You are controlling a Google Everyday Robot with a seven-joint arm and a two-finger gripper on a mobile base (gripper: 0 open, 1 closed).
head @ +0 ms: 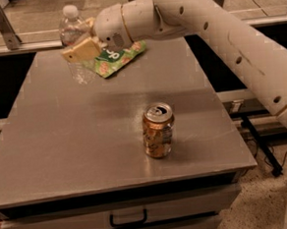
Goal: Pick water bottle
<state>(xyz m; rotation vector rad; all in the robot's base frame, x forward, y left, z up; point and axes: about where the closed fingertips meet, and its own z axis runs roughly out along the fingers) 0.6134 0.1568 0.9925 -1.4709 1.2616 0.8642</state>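
Note:
The water bottle (72, 30) is clear and ribbed with a white cap, at the far left of the table. My gripper (77, 44) is shut around its middle. A tan finger (83, 49) lies across the bottle's front and the other finger is hidden behind it. The bottle stands upright and looks raised a little off the grey tabletop (76, 141). My white arm reaches in from the upper right.
A bronze drink can (158, 130) stands upright near the table's front middle. A green snack packet (121, 56) lies just right of the bottle under my wrist. The table has a drawer with a handle (128, 219) below. Rails run along the back.

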